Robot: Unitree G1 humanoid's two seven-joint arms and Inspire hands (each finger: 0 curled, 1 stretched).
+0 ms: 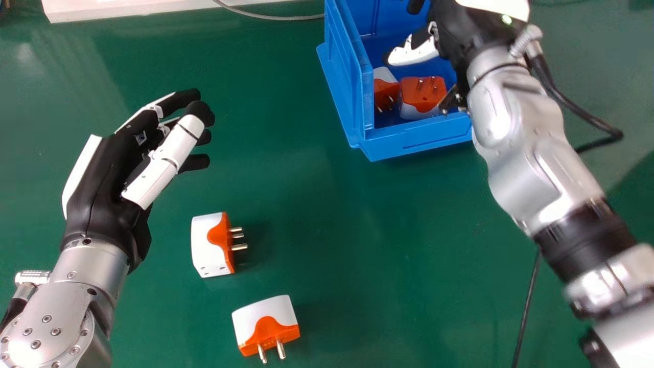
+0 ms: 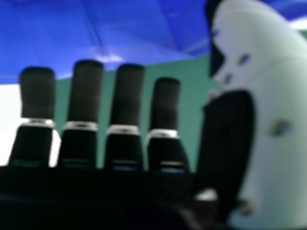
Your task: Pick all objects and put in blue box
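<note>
Over the blue box [image 1: 414, 145] in the head view is my right hand [image 1: 416, 50], its thumb pointing left above the interior. Its straight fingers [image 2: 127, 96] show in the right hand view, with the blue box [image 2: 129, 28] beyond them; the right hand [image 2: 81, 96] is open and holds nothing. Two orange-and-white plug adapters lie inside the box, one adapter [image 1: 423, 94] beside the other adapter [image 1: 386, 88]. On the table, one adapter [image 1: 208, 245] has its pins to the right, and a nearer adapter [image 1: 265, 324] has its pins toward the robot. My left hand [image 1: 104, 174] hovers at the left, open and empty.
The green table [image 1: 398, 245] carries everything. A white object [image 1: 127, 9] lies along the far left edge, and a grey cable [image 1: 276, 17] runs from it toward the box. A black cable [image 1: 529, 306] lies at the right, near the right forearm.
</note>
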